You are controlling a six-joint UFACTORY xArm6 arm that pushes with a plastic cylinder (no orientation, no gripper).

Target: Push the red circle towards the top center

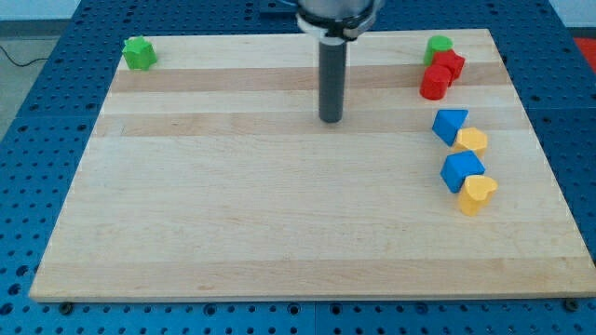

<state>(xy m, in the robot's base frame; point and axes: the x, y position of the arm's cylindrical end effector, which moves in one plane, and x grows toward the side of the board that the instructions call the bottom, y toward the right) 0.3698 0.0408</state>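
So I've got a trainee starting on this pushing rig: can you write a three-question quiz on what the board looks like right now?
1. True or false: my tip is touching the red circle.
2. Which block sits alone at the view's top left? A) green block B) blue block C) yellow block
3. Fill in: towards the view's top right, a second green block and a red block sit by the red circle; below them, two blue blocks alternate with two ____ blocks.

Key
1. False: the tip stands apart, to the circle's left, near the top centre.
2. A
3. yellow
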